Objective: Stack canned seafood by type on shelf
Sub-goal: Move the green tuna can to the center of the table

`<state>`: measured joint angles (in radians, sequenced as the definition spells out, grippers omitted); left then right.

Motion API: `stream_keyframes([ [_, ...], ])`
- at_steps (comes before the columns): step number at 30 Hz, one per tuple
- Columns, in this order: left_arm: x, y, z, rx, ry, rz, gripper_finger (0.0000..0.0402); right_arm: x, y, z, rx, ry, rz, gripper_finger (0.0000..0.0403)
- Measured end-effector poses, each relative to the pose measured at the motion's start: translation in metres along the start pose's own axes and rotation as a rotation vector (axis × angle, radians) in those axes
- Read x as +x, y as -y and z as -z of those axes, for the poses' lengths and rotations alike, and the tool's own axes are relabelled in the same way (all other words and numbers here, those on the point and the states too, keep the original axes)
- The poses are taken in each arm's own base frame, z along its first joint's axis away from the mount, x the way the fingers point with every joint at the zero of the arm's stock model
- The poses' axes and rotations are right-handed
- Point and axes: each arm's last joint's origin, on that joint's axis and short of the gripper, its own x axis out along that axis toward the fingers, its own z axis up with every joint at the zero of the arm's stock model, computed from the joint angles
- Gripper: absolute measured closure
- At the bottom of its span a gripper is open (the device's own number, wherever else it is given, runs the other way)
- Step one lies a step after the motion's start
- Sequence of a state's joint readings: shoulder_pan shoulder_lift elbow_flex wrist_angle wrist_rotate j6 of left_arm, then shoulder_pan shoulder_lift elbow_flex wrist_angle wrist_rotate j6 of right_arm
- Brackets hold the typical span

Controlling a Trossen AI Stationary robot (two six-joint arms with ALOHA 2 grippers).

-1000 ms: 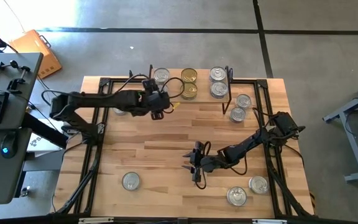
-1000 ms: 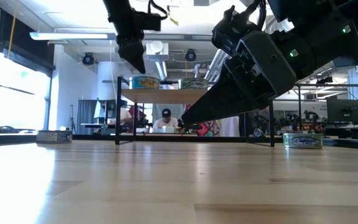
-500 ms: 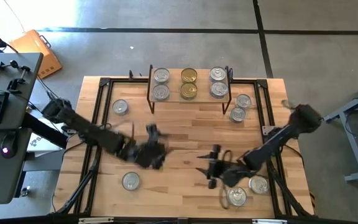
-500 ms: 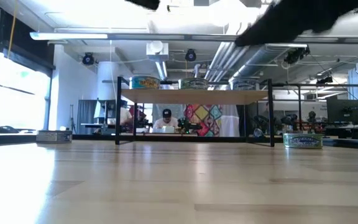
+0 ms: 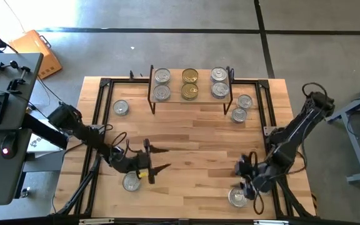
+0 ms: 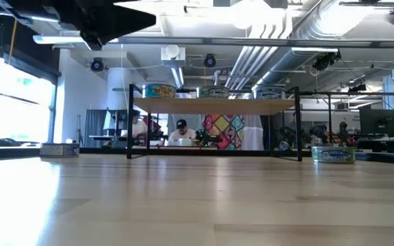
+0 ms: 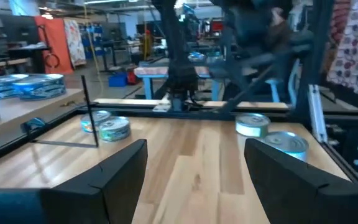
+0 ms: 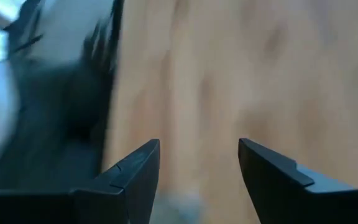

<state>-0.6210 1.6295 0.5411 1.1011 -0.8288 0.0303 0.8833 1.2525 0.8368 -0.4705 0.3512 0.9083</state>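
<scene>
the wooden desk (image 5: 186,134) carries the shelf (image 5: 190,100) with six tins (image 5: 190,76). left gripper (image 5: 154,159) and right gripper (image 5: 245,181) hover with jaws released, empty.

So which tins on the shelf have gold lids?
The two in the shelf's middle column; the flanking four have silver lids.

One camera hangs overhead, looking straight down on the whole worktop (image 5: 186,144). Another sits at worktop height, facing level across it to the shelf (image 6: 214,106) and the room beyond; both views share that shelf (image 5: 189,84). Each wrist camera looks forward, close, between its own dark fingers (image 7: 114,171) (image 8: 132,171).
</scene>
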Motion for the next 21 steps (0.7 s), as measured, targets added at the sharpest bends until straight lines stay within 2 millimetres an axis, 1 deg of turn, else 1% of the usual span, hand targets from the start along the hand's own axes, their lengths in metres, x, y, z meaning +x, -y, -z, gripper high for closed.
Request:
stream_keyframes([
  [2, 0.003, -0.002, -0.003, -0.022, 0.01, -0.007, 0.014, 0.008, -0.011, 0.016, 0.122, -0.158, -0.063, 0.0206],
  [5, 0.004, -0.002, -0.003, -0.026, 0.008, -0.008, 0.014, 0.019, -0.026, 0.044, 0.266, -0.324, -0.074, 0.0235],
  [8, 0.004, -0.001, -0.003, -0.026, 0.007, -0.006, 0.014, 0.024, -0.032, 0.071, 0.392, -0.444, 0.014, 0.0273],
  [11, 0.004, -0.001, -0.003, -0.029, 0.007, -0.007, 0.014, 0.024, -0.034, 0.09, 0.453, -0.498, 0.101, 0.0312],
  [14, 0.004, -0.001, -0.003, -0.036, 0.009, -0.007, 0.014, 0.022, -0.035, 0.097, 0.451, -0.512, 0.128, 0.0348],
  [18, 0.006, -0.004, -0.003, -0.031, 0.01, -0.019, 0.014, 0.016, -0.034, 0.095, 0.451, -0.507, 0.116, 0.0392],
  [21, 0.01, -0.008, -0.003, -0.033, 0.011, -0.036, 0.014, 0.012, -0.027, 0.096, 0.43, -0.524, 0.186, 0.0398],
])
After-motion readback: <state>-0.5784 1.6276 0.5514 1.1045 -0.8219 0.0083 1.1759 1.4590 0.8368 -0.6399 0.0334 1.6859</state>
